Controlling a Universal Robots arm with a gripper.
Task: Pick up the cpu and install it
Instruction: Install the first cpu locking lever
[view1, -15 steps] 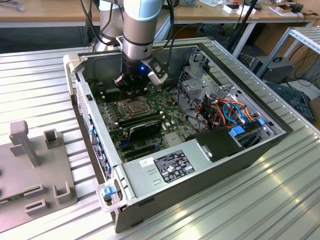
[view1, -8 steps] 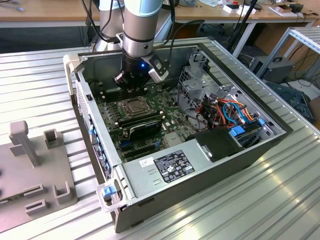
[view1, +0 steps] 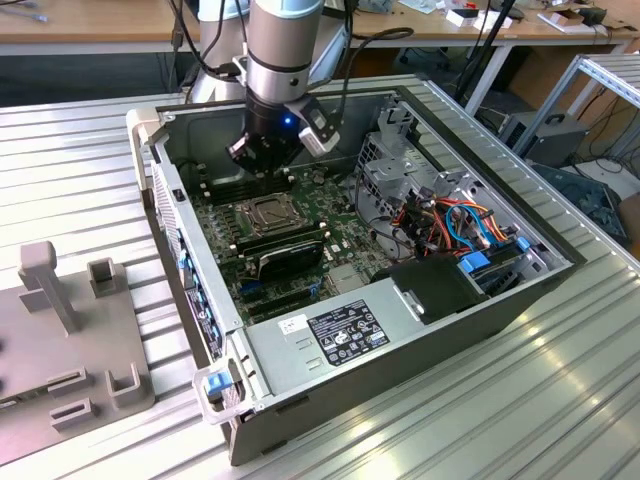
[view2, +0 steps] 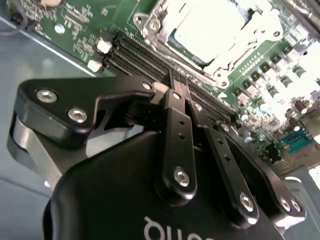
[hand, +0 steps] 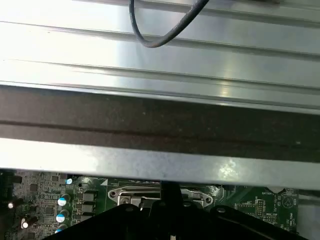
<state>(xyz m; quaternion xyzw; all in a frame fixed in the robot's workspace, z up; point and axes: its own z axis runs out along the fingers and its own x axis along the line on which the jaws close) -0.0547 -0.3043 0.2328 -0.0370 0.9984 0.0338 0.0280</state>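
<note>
Presently: gripper (view2: 186, 96) lowered inside the open computer case (view1: 330, 345), above the memory slots (view2: 150, 55) beside the socket; fingers (view2: 176, 131) pressed together, narrow, nothing seen between them. In the second wrist view, cpu (view2: 207, 27) seated flat inside the square metal socket frame (view2: 227, 60), pale silver top exposed, apart from the fingertips. In the exterior view, socket frame (view1: 262, 211) on the green motherboard (view1: 222, 245), just toward the camera from the gripper body (view1: 265, 145); long black module (view1: 290, 262) lying nearer the camera, next to the socket. Grey power supply (view1: 335, 330) with label at the near end of the case; drive cage (view1: 395, 170) and bundle of orange and blue cables (view1: 465, 225) toward the exterior view's right. Grey holder block (view1: 65, 340) standing on the ribbed aluminium table (view1: 560, 400) at the exterior view's left, well apart from the case. In the first wrist view, case wall (hand: 160, 127) spanning the picture, black cable (hand: 165, 30) looping over the table beyond.
</note>
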